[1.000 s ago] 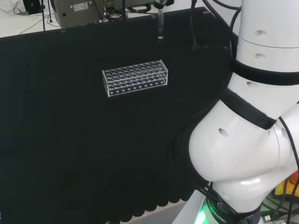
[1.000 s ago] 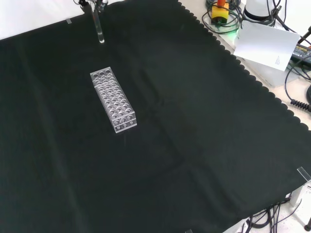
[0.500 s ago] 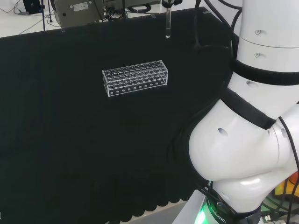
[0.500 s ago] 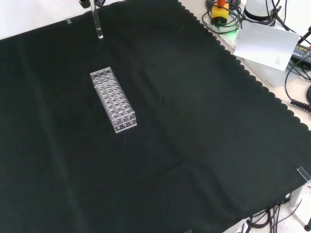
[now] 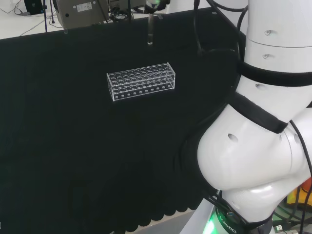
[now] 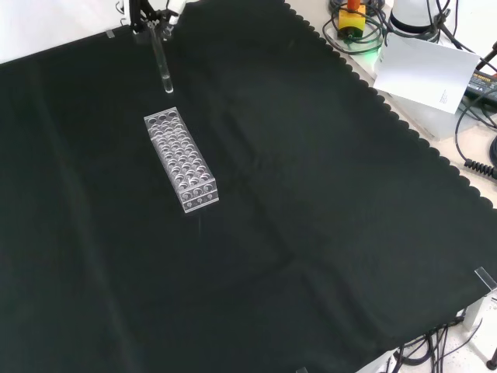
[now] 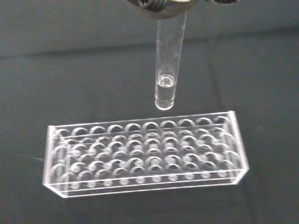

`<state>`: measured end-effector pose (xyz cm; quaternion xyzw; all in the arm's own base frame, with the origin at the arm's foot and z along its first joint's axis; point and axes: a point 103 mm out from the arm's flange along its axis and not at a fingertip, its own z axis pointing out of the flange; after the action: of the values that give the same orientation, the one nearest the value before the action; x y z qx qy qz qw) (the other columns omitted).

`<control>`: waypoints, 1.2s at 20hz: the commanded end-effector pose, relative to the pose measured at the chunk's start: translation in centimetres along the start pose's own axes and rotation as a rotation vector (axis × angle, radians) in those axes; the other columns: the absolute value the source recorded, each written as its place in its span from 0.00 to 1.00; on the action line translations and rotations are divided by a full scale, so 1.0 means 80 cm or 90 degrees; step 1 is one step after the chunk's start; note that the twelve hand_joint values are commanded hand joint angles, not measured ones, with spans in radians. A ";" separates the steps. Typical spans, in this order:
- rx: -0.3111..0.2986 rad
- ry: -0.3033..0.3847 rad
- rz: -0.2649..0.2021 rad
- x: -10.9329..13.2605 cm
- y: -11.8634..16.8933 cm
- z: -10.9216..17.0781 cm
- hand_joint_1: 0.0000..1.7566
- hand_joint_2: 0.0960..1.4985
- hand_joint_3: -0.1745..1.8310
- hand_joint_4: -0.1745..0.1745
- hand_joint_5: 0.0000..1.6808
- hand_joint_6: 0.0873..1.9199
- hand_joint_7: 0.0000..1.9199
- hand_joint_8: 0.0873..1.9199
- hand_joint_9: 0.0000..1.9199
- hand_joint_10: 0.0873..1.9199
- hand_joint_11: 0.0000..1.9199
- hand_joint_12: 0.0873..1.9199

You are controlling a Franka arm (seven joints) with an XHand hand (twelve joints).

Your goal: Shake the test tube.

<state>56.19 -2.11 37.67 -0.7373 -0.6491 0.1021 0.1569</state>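
**A:** While the tube hangs like that, where exactly is it relative to the hand?

**B:** The test tube (image 7: 167,70) runs straight down from the hand (image 6: 155,14). Its top end is caught in the fingers and its rounded bottom points at the cloth (image 6: 326,217). In the front view it leans a little off plumb. The wrist view shows a small amount of clear liquid sitting in the bottom.

**A:** So the hand is closed on it?

**B:** Yes, pinching the top of the tube, as far as the front view shows; the fingers themselves sit at the very edge of that picture.

**A:** And the rack?

**B:** The clear rack (image 5: 141,81) stands on the cloth below the hand and a bit to one side. The tube's tip is in the air, near the rack's end and apart from it, and I see no tube in any of its holes.

**A:** What does the shake turn on, then?

**B:** I'd say the tube's long axis. It hangs lengthwise beneath the hand, so a side-to-side swing would swirl the liquid at the free lower end. The tip should stay above the rack's top, since that is the one thing near enough to strike.
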 end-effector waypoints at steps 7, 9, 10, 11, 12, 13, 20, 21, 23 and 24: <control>0.002 0.047 -0.097 0.092 0.011 -0.003 0.80 0.64 0.09 0.00 0.68 0.31 0.91 0.15 0.65 0.29 0.44 0.60; 0.003 0.042 -0.100 0.095 0.013 -0.004 0.80 0.64 0.09 0.00 0.68 0.31 0.91 0.15 0.65 0.29 0.44 0.60; 0.004 0.041 -0.098 0.094 0.014 -0.004 0.80 0.64 0.09 0.00 0.68 0.31 0.91 0.15 0.65 0.29 0.44 0.60; 0.004 0.039 -0.096 0.092 0.015 -0.004 0.80 0.64 0.09 0.00 0.68 0.31 0.91 0.15 0.65 0.29 0.44 0.60; 0.005 0.038 -0.092 0.088 0.016 -0.002 0.80 0.64 0.09 0.00 0.68 0.31 0.91 0.15 0.65 0.29 0.44 0.60; 0.006 0.036 -0.086 0.084 0.018 0.000 0.80 0.64 0.09 0.00 0.68 0.31 0.91 0.15 0.65 0.29 0.44 0.60; 0.025 0.019 -0.031 0.030 0.028 0.008 0.80 0.64 0.09 0.00 0.68 0.31 0.91 0.15 0.65 0.28 0.44 0.60; 0.024 0.015 -0.021 0.020 0.028 0.009 0.80 0.64 0.09 0.00 0.68 0.31 0.91 0.15 0.65 0.28 0.44 0.60; 0.023 0.008 -0.003 0.002 0.028 0.008 0.80 0.64 0.09 0.00 0.68 0.31 0.91 0.15 0.65 0.28 0.44 0.60; 0.021 0.005 0.006 -0.007 0.028 0.008 0.80 0.64 0.09 0.00 0.68 0.31 0.91 0.15 0.65 0.28 0.44 0.60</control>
<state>58.39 -0.09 36.50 -0.7206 -0.6623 0.0977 0.1803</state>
